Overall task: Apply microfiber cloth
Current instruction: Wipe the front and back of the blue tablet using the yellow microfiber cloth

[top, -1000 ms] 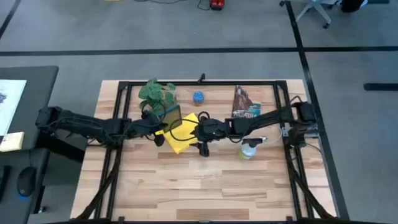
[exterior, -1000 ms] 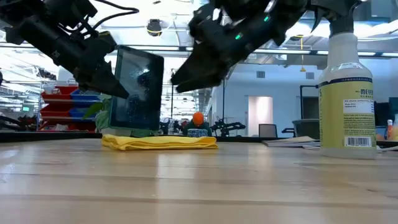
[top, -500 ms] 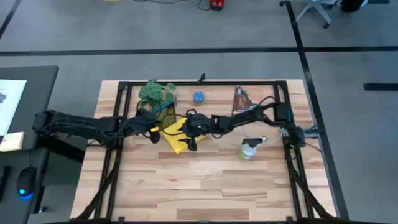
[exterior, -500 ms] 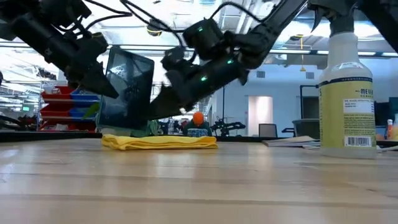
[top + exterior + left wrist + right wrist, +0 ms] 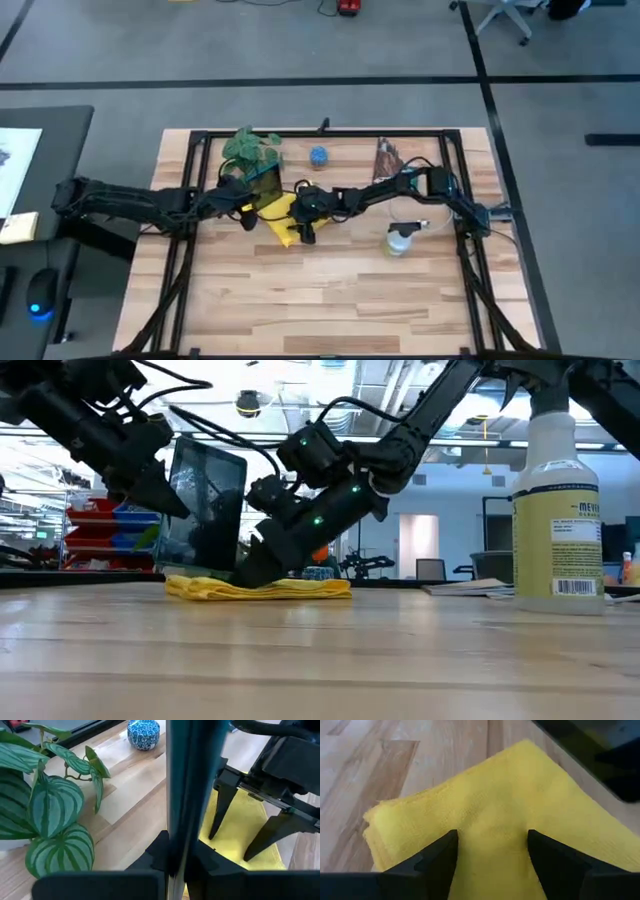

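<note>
Now you have one microfiber cloth (image 5: 281,222) lying folded and flat on the wooden table (image 5: 330,300), a little toward twelve o'clock from the centre in the high view, and your right gripper (image 5: 291,212) is down on it with its two fingers (image 5: 435,860) spread apart, their tips resting on the yellow fabric and nothing pinched between them. Your left gripper (image 5: 250,193) sits at about ten o'clock from the cloth, clenched on the one tablet (image 5: 205,505), which it holds upright on edge with the lower rim just above the far side of the cloth; the left wrist view shows the tablet's thin edge (image 5: 192,795) wedged between that gripper's fingers. Count one spray bottle (image 5: 400,240) at three o'clock from the cloth, well apart from it, one potted plant (image 5: 250,150) with striped green leaves near the table's twelve o'clock edge just beyond the tablet, one small blue patterned jar (image 5: 319,155) beside the plant, and one book (image 5: 387,155) partly under the right arm, toward one o'clock
</note>
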You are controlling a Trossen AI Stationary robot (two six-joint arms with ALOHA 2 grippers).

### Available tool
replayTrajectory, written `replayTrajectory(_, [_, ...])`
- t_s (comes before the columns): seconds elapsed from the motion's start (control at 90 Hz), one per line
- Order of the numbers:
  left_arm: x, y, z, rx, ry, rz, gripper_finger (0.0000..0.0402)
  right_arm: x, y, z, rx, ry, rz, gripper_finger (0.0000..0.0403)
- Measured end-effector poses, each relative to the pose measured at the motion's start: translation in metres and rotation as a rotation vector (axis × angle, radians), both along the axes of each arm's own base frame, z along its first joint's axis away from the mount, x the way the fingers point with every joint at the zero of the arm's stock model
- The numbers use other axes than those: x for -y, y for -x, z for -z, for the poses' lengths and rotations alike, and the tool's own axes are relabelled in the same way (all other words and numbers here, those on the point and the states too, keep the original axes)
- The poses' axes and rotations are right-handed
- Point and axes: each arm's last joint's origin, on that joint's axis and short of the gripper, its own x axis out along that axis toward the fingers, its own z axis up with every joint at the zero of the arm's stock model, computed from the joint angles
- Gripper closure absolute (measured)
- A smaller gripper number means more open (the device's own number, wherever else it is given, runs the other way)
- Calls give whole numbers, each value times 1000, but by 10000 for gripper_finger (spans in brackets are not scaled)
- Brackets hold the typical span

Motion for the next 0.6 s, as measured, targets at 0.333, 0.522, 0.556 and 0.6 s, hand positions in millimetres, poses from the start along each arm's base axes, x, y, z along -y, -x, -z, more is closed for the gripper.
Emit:
replayTrajectory(0.333, [2,-1,1,33,108,31,391,-7,10,1,-150,-47,20,391])
replayTrajectory(0.522, [2,3,26,79,186,57,391,-22,22,-31,-193,-33,-10,399])
replayTrajectory(0.556, [1,4,32,106,203,53,391,-23,25,-40,-197,-31,-15,399])
replayTrajectory(0.6, [1,6,40,145,224,49,391,-26,28,-53,-192,-19,-23,399])
